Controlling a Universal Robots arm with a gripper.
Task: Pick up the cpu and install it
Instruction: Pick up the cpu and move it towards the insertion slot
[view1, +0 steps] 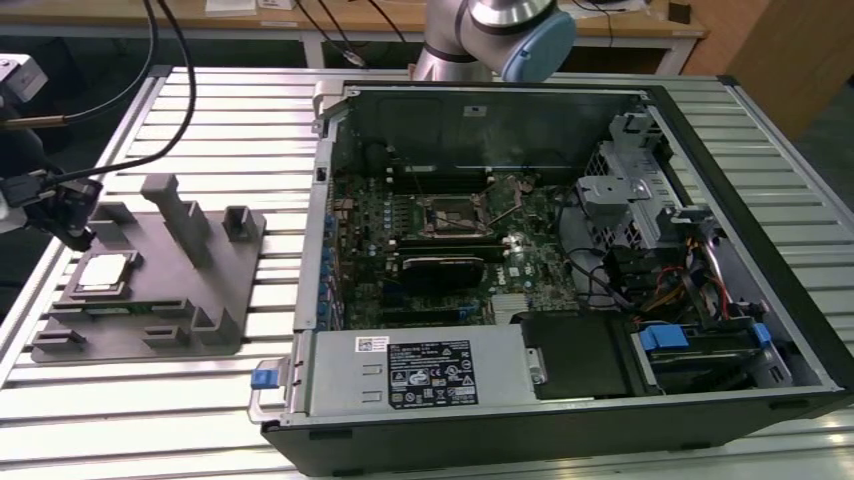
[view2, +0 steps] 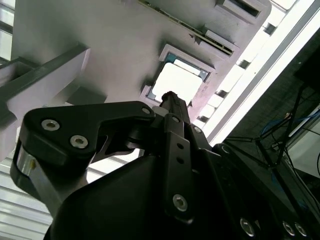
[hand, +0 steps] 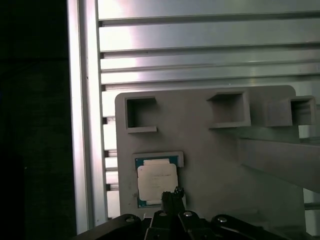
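The cpu is a small square chip with a shiny silver top. It lies flat in a recess of the grey fixture plate at the exterior view's left, outside the computer case. My gripper hangs just above the cpu's far edge, apart from it. In both wrist views the fingertips come together in one narrow point over the cpu, shut with nothing between them. The second wrist view has the cpu just beyond the gripper. The square metal-framed socket sits on the motherboard.
An open computer case lies on the slatted aluminium table, with drive bays and cables at the exterior view's right. Upright posts rise from the fixture plate near the gripper. Cables hang at the back left.
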